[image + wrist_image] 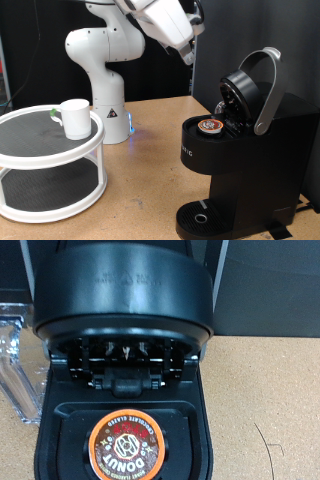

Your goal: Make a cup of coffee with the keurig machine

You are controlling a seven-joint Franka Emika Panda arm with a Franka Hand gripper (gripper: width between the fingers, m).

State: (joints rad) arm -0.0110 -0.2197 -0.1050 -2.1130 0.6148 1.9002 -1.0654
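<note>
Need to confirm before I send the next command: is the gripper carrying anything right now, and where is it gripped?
Nothing shows as held. The gripper hangs in the air above the keurig machine, touching nothing; the pod sits in the open brew head, and the cup stands on the white rack.

1. A white two-tier round stand (40,165) sits at the exterior view's left, its dark lower shelf showing between thin white posts.
2. A brown wooden table (150,160) carries everything and runs across the scene; the wrist view shows its speckled tan surface (265,390).
3. A small blue light (133,131) glows near the table's far middle.
4. Dark curtains (255,35) hang along the far side.
5. A clear plastic container (18,355) stands at the wrist view's edge.
</note>
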